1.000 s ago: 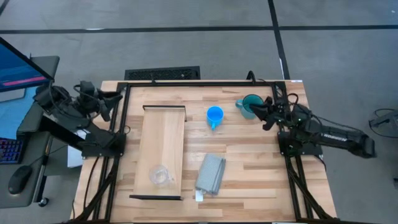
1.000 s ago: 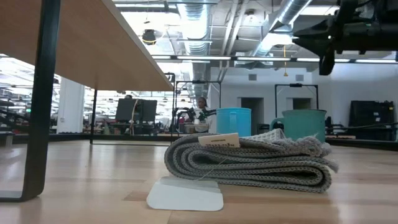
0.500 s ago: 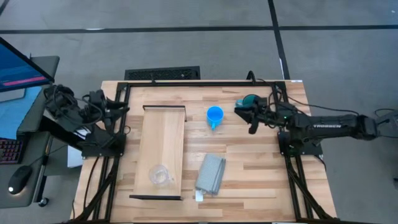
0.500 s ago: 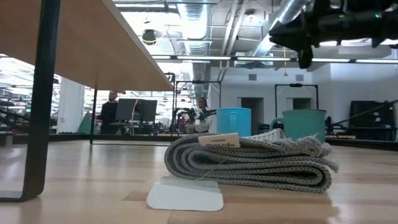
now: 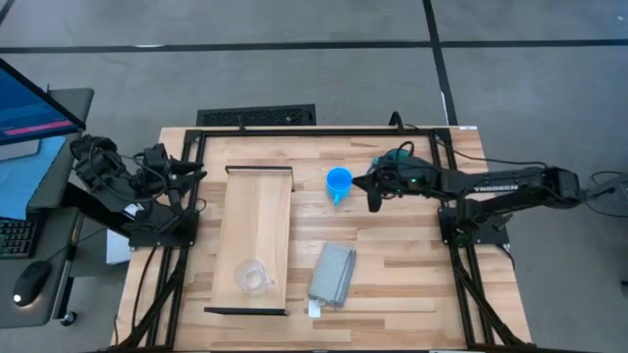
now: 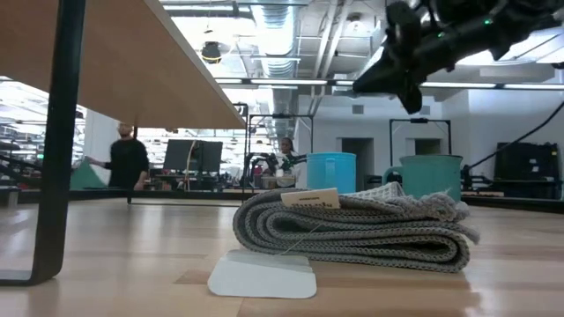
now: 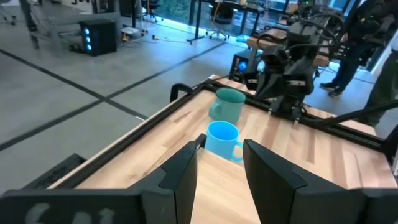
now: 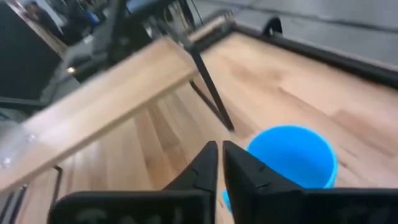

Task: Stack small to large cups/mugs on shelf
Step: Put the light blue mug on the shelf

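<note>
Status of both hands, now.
Left hand: open, empty, parked at the table's left edge.
Right hand: fingers nearly together, holding nothing, above the table beside the blue mug.

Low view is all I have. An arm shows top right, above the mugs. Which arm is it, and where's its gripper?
Observer: It's the right arm. From above, the right gripper hangs between the blue mug and the teal mug, closer to the blue one.
Operator: Holding anything?
Observer: No. Its wrist view shows the fingers nearly together with nothing between them.
Operator: Left arm?
Observer: The left gripper waits at the table's left edge, open, aimed toward the mugs.
</note>
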